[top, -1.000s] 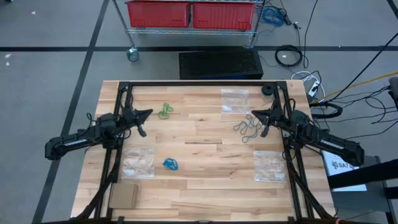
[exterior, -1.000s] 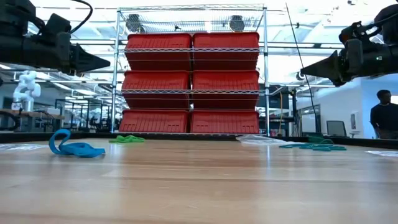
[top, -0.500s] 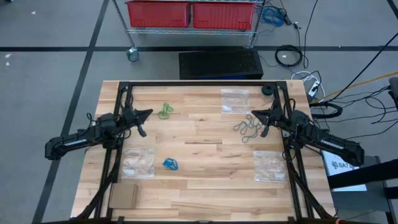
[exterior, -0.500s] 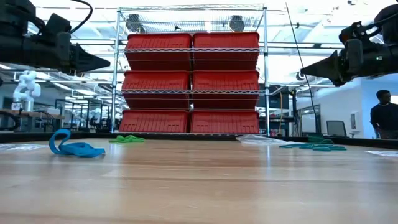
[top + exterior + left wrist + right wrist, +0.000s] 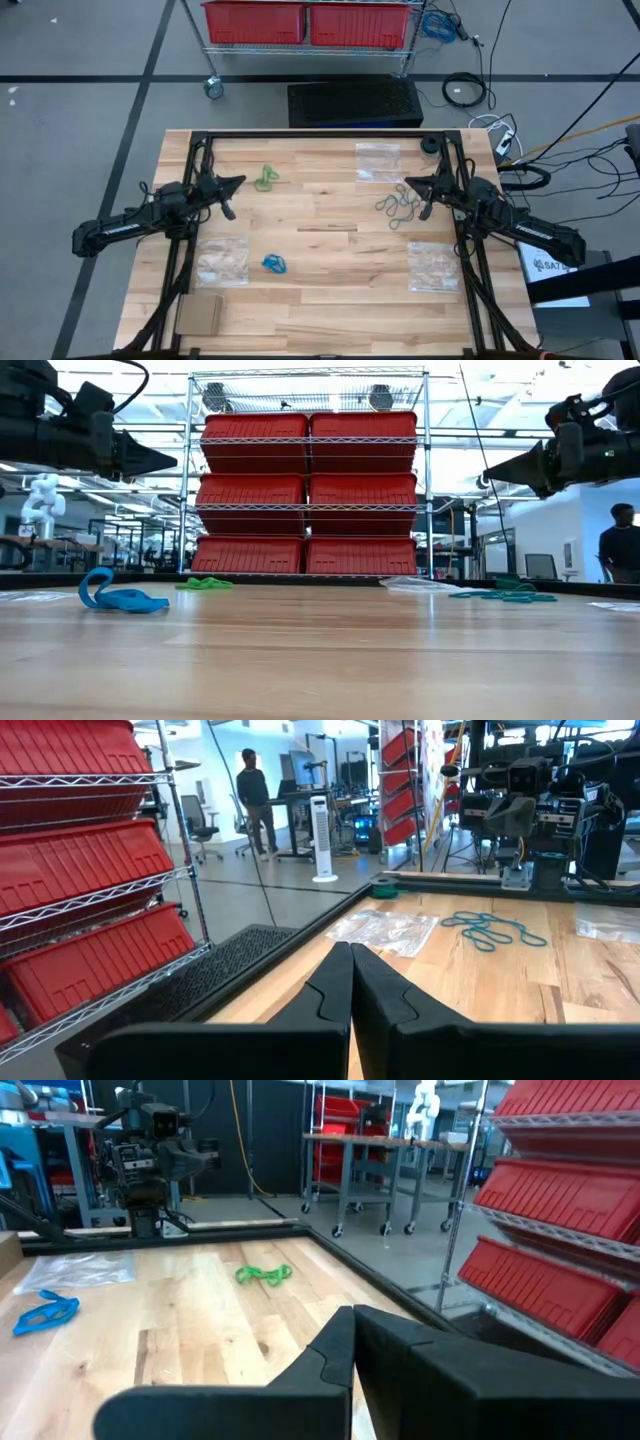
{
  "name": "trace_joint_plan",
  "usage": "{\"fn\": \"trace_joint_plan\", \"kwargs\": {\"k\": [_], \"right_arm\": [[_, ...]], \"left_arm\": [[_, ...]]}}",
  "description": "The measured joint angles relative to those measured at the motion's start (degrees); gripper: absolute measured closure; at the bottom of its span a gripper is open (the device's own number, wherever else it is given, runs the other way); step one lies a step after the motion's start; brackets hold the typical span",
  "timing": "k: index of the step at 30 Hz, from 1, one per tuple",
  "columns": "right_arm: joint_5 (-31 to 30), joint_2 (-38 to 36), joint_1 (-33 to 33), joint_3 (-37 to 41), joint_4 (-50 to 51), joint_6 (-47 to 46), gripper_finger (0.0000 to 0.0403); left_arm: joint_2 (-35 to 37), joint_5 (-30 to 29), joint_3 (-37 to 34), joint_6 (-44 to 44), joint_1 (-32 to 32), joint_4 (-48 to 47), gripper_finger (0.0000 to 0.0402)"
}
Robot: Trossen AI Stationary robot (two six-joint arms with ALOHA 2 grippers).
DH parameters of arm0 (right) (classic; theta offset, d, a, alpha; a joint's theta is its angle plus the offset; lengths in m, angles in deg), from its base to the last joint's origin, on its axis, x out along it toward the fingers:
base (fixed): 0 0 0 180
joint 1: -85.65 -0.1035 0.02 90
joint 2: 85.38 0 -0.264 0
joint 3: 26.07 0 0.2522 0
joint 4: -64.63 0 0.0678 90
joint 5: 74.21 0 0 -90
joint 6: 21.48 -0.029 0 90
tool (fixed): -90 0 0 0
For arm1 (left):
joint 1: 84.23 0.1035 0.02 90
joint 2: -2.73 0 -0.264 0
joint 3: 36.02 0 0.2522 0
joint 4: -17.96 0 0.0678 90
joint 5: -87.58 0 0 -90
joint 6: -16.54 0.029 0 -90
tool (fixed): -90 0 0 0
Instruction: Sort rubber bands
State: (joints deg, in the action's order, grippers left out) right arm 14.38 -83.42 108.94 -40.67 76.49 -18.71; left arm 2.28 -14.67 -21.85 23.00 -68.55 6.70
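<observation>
On the wooden table [image 5: 330, 270], the green rubber bands [image 5: 265, 178] lie at the far left, the bright blue rubber bands [image 5: 275, 264] nearer on the left, and the grey-teal rubber bands [image 5: 397, 202] right of centre. The left gripper [image 5: 236, 182] hangs clenched and empty above the table just left of the green cluster. The right gripper [image 5: 411, 183] hangs clenched and empty beside the grey-teal cluster. Clear plastic bags [image 5: 221, 262] lie near the table's corners; red bins [image 5: 310, 495] fill a far shelf
</observation>
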Motion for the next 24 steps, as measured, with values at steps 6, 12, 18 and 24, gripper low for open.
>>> {"fn": "trace_joint_plan", "kwargs": {"k": [6,12,18,24], "right_arm": [[0.03,0.00,-0.32,0.00,-2.45,-2.48,0.0403],[4.48,0.04,-0.62,0.00,-9.94,-10.95,0.0403],[1.70,2.23,-0.50,0.00,-10.34,-14.85,0.0403],[0.69,12.09,-1.78,-0.95,-8.41,-11.54,0.0379]], "left_arm": [[-0.01,0.00,0.00,0.00,0.00,-0.02,0.0398],[0.00,0.00,0.01,-0.01,-0.01,0.00,0.0398],[0.00,0.00,0.00,0.00,0.00,0.00,0.0398],[-0.01,0.00,0.00,-0.02,-0.01,0.00,0.0398]]}}
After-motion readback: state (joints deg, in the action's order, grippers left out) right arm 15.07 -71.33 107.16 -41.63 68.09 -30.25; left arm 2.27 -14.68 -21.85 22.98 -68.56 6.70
